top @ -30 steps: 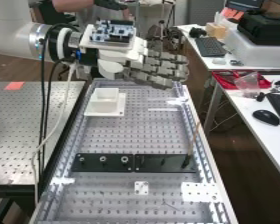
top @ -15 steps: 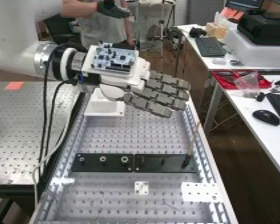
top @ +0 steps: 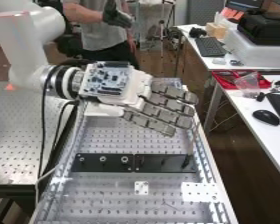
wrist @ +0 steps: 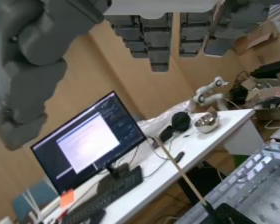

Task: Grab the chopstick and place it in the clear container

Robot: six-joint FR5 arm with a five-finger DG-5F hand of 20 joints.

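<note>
Wht arm, blue PCB

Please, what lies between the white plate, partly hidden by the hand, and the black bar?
In the high view, the stretch between the white plate and the black bar is bare metal with holes.

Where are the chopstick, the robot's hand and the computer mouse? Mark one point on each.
Chopstick (wrist: 180, 171): wrist view, middle of its thin shaft.
Hand (top: 168, 116): high view, on a dark grey finger.
Computer mouse (top: 266, 117): high view, on its black top.

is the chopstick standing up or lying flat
Standing up, slightly tilted: the chopstick has its lower end at the black plate and rises above it.
</note>
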